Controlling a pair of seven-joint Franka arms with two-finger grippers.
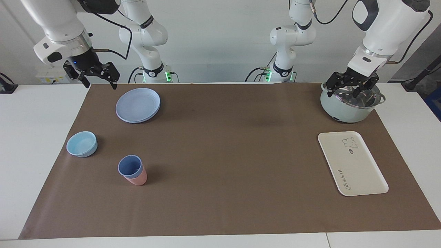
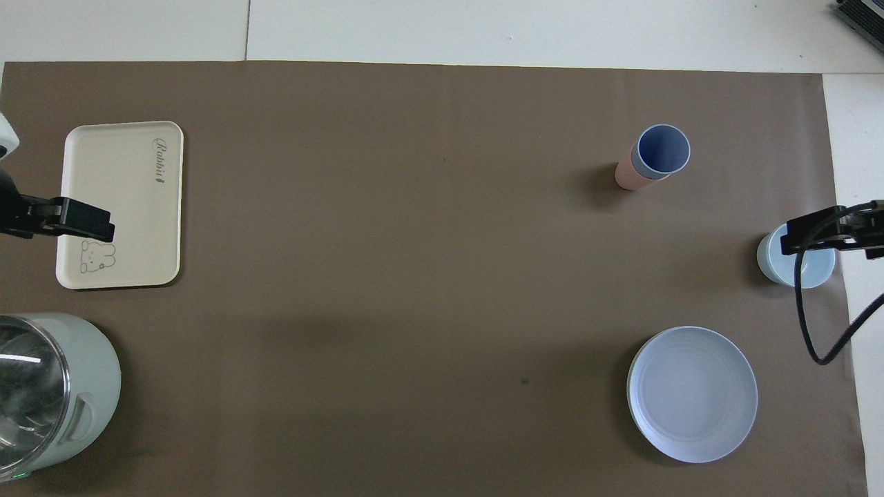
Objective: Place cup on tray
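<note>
The periwinkle-blue cup stands upright, nested inside a pink tumbler, on the brown mat toward the right arm's end; it also shows in the overhead view. The cream-white tray with the bear drawing lies flat toward the left arm's end, and also shows in the overhead view. My right gripper hangs open and empty above the light-blue bowl at the mat's edge. My left gripper hangs open and empty over the tray.
A round blue plate lies nearer to the robots than the cup. A light-blue bowl sits beside the cup at the mat's edge. A pale green pot with a glass lid stands nearer to the robots than the tray.
</note>
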